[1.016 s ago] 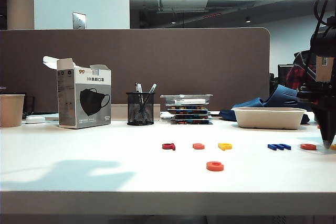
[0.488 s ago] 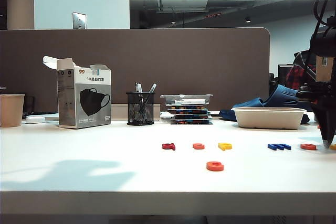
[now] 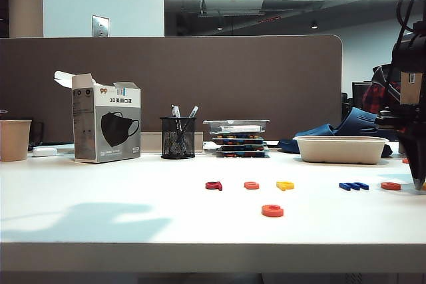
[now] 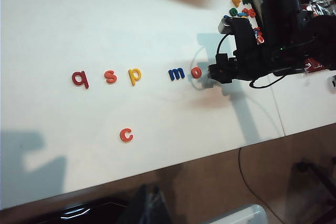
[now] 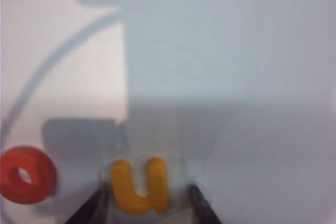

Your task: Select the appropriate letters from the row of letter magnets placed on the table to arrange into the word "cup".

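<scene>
Right now the right gripper (image 5: 146, 203) sits low on the white table (image 3: 100, 197), its dark fingers (image 5: 94, 205) straddling the yellow u (image 5: 140, 186) with a sliver of gap either side, so narrowly parted and not yet pinching. Just beside the u, at nine o'clock in the wrist picture, lies a red o (image 5: 26, 176). From above, the row reads red q (image 4: 80, 78), orange s (image 4: 110, 76), yellow p (image 4: 135, 75), blue m (image 4: 176, 73). The orange c (image 4: 126, 135) rests alone nearer the front edge. The left gripper shows at the bottom edge of its own wrist picture.
</scene>
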You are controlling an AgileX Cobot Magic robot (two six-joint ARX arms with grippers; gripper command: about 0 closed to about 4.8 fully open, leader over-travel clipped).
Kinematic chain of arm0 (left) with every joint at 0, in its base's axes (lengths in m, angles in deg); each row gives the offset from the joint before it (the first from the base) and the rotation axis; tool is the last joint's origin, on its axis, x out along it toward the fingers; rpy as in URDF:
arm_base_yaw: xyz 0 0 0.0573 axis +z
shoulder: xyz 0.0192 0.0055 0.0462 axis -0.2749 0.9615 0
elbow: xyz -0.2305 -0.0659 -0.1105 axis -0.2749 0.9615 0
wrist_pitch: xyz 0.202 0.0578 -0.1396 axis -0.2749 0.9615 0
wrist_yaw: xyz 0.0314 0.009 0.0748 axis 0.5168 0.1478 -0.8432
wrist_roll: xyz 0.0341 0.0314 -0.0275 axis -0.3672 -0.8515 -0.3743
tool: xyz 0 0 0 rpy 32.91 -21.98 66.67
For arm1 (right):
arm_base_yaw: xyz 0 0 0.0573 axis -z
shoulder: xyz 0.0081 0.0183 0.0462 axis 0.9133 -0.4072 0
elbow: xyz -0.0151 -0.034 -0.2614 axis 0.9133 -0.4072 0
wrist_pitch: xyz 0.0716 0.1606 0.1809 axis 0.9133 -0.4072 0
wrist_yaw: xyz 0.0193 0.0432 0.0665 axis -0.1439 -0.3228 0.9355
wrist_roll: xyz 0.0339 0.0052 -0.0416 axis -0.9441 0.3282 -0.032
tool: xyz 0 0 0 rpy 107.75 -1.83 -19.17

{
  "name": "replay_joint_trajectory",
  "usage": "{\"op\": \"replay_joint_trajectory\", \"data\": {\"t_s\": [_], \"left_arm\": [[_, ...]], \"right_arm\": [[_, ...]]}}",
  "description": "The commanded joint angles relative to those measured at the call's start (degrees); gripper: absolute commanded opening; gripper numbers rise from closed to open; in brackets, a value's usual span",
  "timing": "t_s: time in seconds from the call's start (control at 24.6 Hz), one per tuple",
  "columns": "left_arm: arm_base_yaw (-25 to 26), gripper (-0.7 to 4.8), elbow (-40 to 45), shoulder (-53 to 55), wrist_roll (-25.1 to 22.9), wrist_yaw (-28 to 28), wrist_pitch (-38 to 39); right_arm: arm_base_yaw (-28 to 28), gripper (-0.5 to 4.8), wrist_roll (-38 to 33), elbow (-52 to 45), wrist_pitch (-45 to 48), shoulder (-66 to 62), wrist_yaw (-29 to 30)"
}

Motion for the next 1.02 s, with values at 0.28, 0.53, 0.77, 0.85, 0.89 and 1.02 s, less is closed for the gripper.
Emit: {"op": "replay_joint_trajectory", "data": {"t_s": [0.28,0.53,0.77,0.85,0.89,1.02], "left_arm": [[-0.02,-0.05,-0.17,-0.13,-0.09,-0.26,-0.31],[-0.02,-0.05,-0.17,-0.15,-0.09,-0.26,-0.31],[-0.02,-0.05,-0.17,-0.13,-0.09,-0.26,-0.31],[-0.02,-0.05,-0.17,-0.13,-0.09,-0.26,-0.31],[-0.02,-0.05,-0.17,-0.13,-0.09,-0.26,-0.31],[-0.02,-0.05,-0.17,-0.13,-0.09,-0.26,-0.31]], "right_arm": [[-0.87,1.97,0.26,-0.37,-0.28,-0.63,0.39],[-0.87,1.38,1.25,-0.37,-0.31,-0.63,0.33],[-0.87,1.37,1.25,-0.37,-0.26,-0.63,0.31],[-0.87,1.33,1.25,-0.37,-0.26,-0.63,0.31],[-0.87,1.33,1.25,-0.37,-0.26,-0.63,0.31],[-0.87,1.07,1.25,-0.37,-0.26,-0.63,0.31]]}}
